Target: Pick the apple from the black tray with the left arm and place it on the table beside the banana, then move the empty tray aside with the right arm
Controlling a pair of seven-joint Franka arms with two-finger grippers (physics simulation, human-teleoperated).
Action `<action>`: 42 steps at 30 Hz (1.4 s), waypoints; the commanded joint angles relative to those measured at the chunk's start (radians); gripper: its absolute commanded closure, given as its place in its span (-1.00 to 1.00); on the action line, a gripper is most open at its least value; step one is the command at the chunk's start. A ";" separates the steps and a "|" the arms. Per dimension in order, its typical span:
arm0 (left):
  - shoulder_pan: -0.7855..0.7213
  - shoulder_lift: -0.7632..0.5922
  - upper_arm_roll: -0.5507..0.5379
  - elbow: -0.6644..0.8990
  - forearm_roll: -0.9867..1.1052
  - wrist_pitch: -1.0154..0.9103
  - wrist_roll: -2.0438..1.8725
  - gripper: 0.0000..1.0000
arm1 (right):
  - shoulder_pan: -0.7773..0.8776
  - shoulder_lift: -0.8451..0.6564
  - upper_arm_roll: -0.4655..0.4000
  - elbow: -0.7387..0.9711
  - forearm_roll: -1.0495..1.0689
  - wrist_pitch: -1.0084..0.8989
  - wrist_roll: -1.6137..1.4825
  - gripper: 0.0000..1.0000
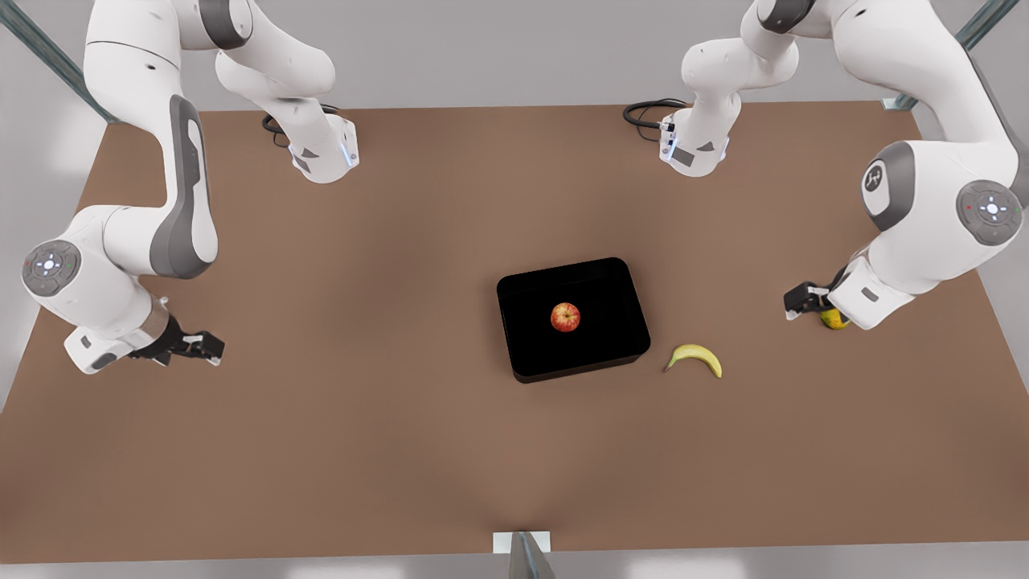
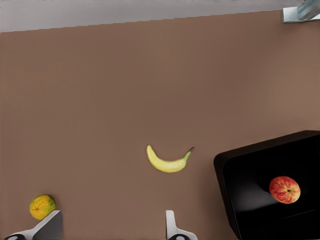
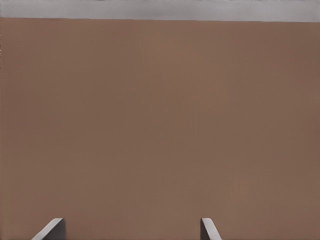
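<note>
Two grippers, both with fingers spread apart and holding nothing. Left gripper (image 1: 797,304), at the right of the front view, hangs high over the table (image 1: 362,418), well above a yellow-green round fruit (image 1: 833,319); its fingertips (image 2: 171,220) show in the wrist view. Right gripper (image 1: 205,347), lower left of the front view, waits over bare tabletop. Black tray (image 1: 619,289), centre frame; apple (image 1: 565,317) lying in its middle. Banana (image 1: 696,358) on the table, just right of the tray.
</note>
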 commanded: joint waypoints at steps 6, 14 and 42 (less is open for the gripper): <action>-0.229 0.081 -0.015 0.005 -0.007 0.037 -0.148 -1.00 | -0.005 0.102 -0.005 0.007 0.004 0.037 -0.023 -1.00; -0.622 0.255 -0.017 -0.024 0.068 0.216 -1.149 -1.00 | -0.002 0.182 0.000 0.145 0.007 0.019 -0.018 -1.00; -0.648 0.325 -0.008 -0.426 0.226 0.691 -1.132 -1.00 | 0.002 0.094 0.008 0.145 -0.001 -0.101 -0.012 -1.00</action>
